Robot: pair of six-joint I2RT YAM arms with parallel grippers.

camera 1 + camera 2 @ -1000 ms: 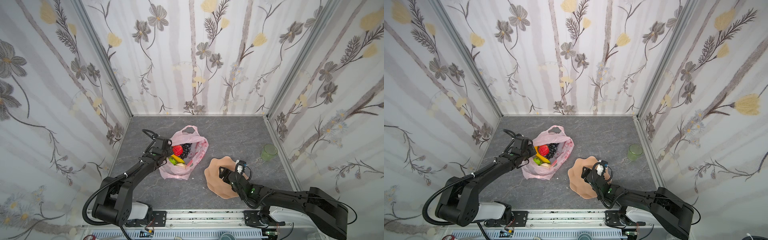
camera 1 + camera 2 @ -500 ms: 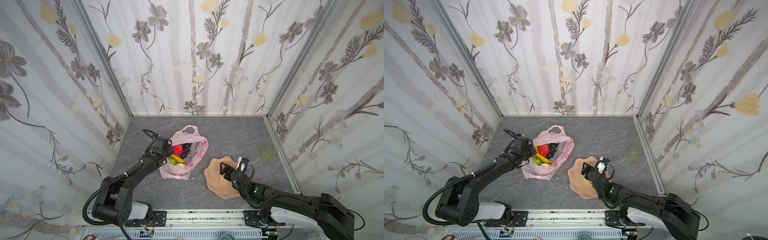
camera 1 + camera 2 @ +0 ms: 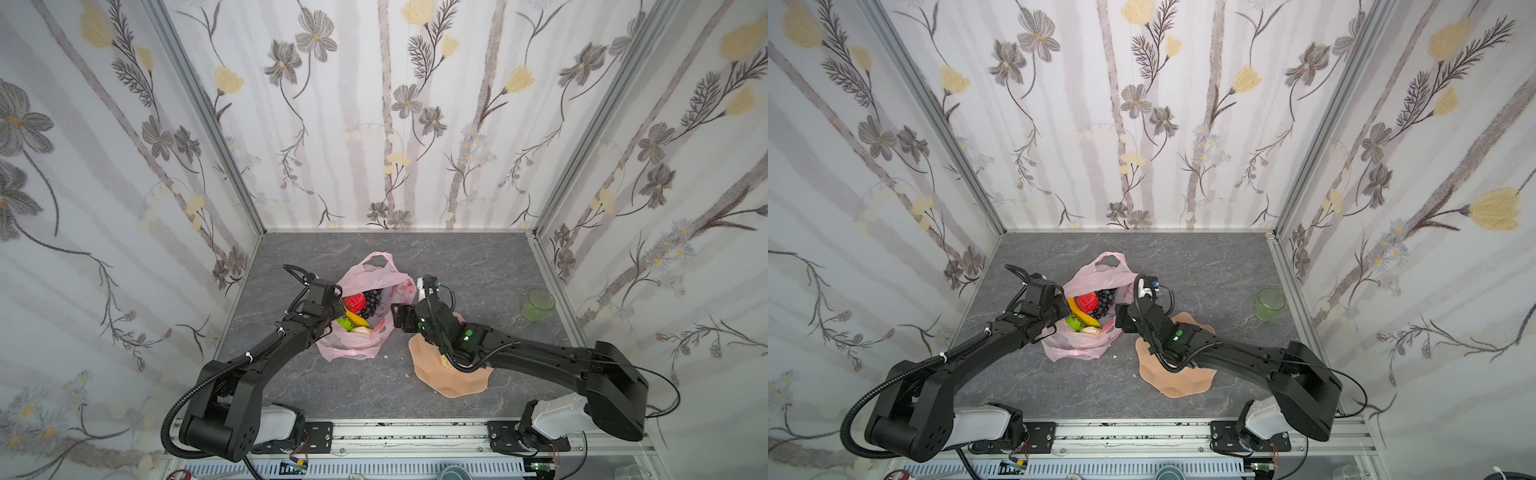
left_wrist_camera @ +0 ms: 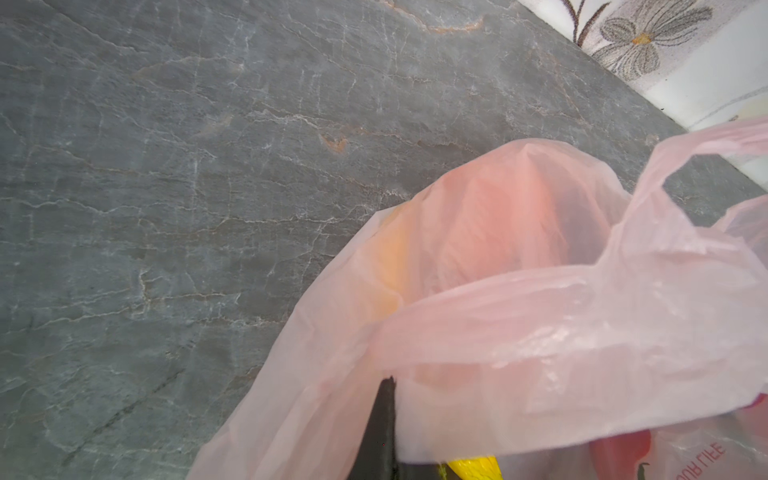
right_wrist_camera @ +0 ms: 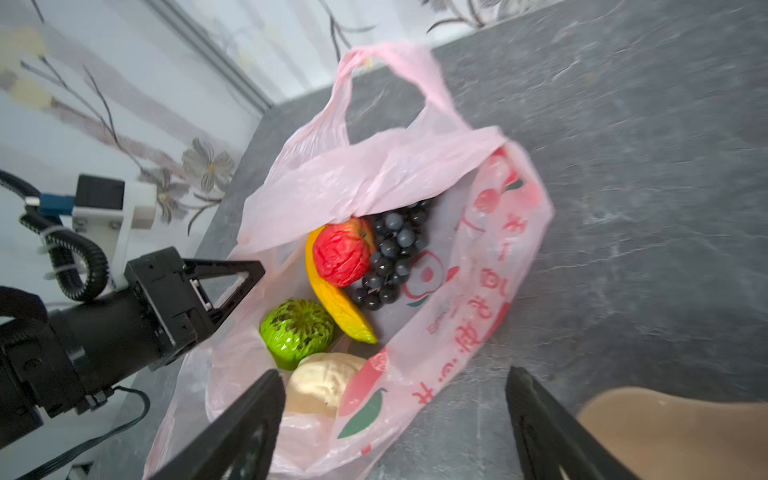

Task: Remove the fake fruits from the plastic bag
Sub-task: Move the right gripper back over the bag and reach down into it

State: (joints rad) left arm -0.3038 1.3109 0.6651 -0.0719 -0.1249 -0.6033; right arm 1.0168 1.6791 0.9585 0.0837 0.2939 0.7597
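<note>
Right now the thin translucent pink plastic bag [image 5: 374, 174] lies open, holding a crinkled red apple [image 5: 343, 253], yellow banana [image 5: 336, 307], dark purple grape bunch [image 5: 392, 249], knobbly green fruit [image 5: 297, 328] and pale beige round fruit [image 5: 324, 382]. The left gripper [image 5: 253, 270], pressed together, seems to pinch the bag's rim. The right gripper [image 5: 392, 374], spread wide, straddles the bag's opposite wall, beside the peach scalloped plate [image 3: 457, 378]. Closing there could trap loose film with the beige fruit and drag the bag.

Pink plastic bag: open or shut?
Open: the pink plastic bag gapes, red apple, dark grape bunch and yellow banana visible inside; left hand pinches rim.
</note>
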